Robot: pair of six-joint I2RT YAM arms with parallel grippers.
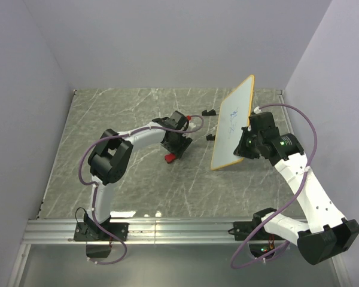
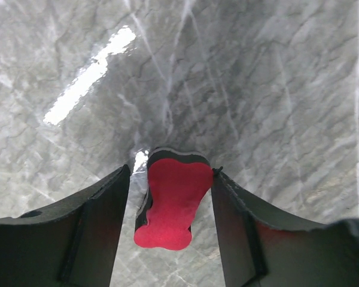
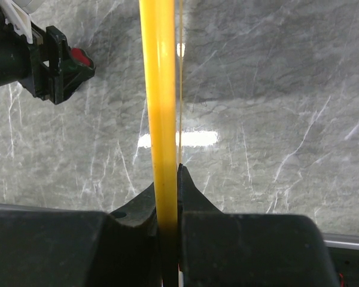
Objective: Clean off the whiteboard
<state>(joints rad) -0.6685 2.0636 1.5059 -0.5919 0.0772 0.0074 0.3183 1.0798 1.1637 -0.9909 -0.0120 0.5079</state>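
Over the marble table, whiteboard up on edge right of centre, tilted, faint blue scribbles facing left, yellow rim clenched at its right side by the right gripper. At mid-table, left gripper low and released, fingers straddling the red eraser, a slim gap showing beside one finger.

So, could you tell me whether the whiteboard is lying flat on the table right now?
No, the whiteboard is held up on edge and tilted, its yellow rim clamped in the right pincer.
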